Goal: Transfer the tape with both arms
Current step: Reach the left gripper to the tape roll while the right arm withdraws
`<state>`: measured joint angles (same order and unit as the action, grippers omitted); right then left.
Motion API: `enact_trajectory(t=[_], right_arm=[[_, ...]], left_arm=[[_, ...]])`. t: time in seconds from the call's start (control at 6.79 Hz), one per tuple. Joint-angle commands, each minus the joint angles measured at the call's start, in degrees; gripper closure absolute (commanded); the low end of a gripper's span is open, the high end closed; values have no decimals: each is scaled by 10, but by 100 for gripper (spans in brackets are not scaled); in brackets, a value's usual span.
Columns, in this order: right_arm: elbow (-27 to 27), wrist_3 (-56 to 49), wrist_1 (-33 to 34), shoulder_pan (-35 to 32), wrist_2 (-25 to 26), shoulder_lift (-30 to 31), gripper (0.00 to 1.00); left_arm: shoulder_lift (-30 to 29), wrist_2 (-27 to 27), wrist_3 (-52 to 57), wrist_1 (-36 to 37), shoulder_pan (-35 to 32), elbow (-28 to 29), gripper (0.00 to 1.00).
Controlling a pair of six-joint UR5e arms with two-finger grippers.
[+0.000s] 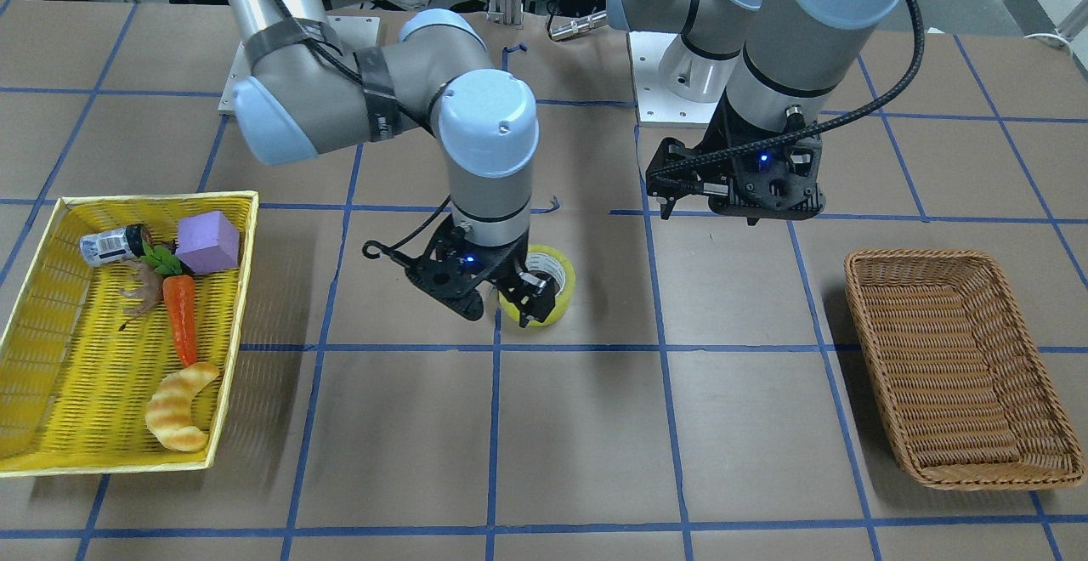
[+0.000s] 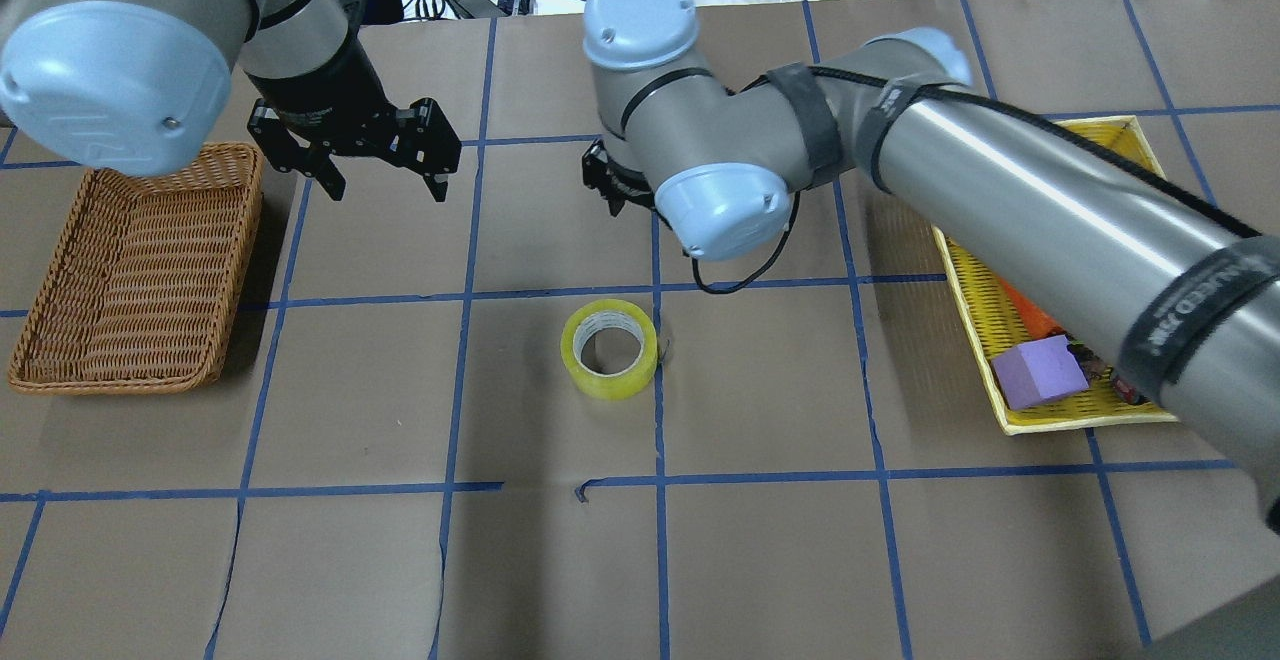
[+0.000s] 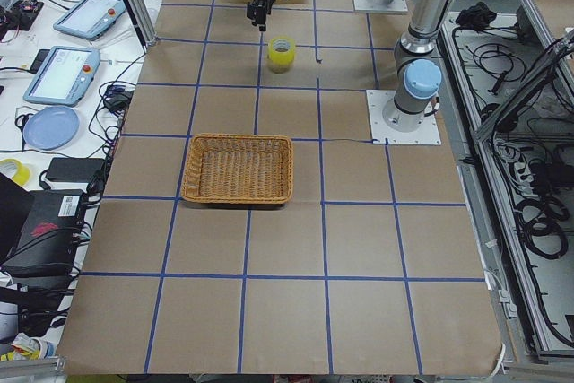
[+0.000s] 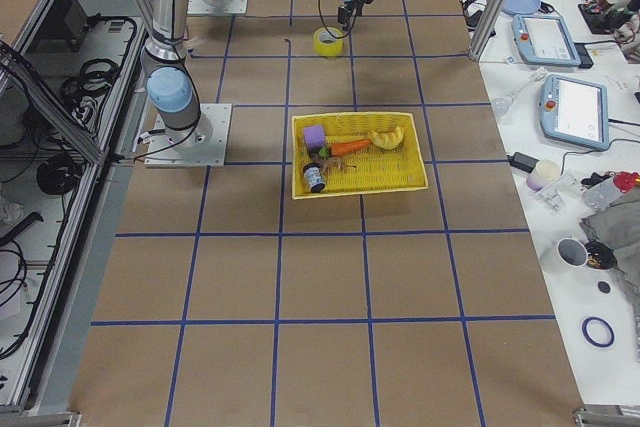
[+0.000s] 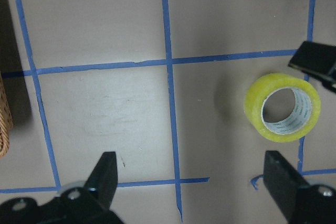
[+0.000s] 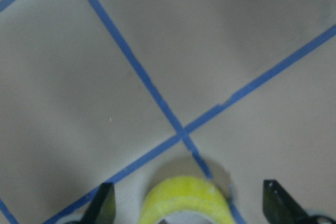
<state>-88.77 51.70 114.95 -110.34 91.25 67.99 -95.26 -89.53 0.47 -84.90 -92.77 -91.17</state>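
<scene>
The yellow-green tape roll [image 2: 608, 348] lies flat on the brown table near its middle, core facing up. My right gripper [image 1: 527, 289] hangs open just above it and holds nothing. In the right wrist view the tape [image 6: 186, 198] shows at the bottom edge between the two spread fingers. My left gripper [image 2: 385, 178] is open and empty, raised above the table to the tape's left, next to the wicker basket. In the left wrist view the tape [image 5: 282, 107] lies off to the right of that gripper [image 5: 194, 182].
An empty brown wicker basket [image 2: 240, 270] stands on the robot's left side. A yellow basket [image 1: 153, 198] on the robot's right side holds a carrot [image 1: 181, 319], a croissant toy [image 1: 178, 416], a purple block [image 1: 208, 242] and a can [image 1: 110, 245].
</scene>
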Motion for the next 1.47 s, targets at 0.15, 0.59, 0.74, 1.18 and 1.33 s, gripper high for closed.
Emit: enact_trajectory(t=[0.15, 0.59, 0.74, 1.18, 1.33], right_arm=[[-1, -315, -91, 157, 3, 98, 0], [0, -460, -150, 209, 0, 120, 0], [0, -504, -154, 213, -2, 127, 0], [7, -507, -152, 216, 6, 143, 0], [8, -506, -152, 217, 25, 162, 0]], left_arm=[[-14, 40, -75, 175, -57, -121, 0], [-54, 36, -125, 320, -97, -229, 0], [-67, 35, -126, 323, -104, -229, 0], [-116, 36, -163, 349, -104, -230, 0], [-128, 36, -164, 355, -104, -230, 0]])
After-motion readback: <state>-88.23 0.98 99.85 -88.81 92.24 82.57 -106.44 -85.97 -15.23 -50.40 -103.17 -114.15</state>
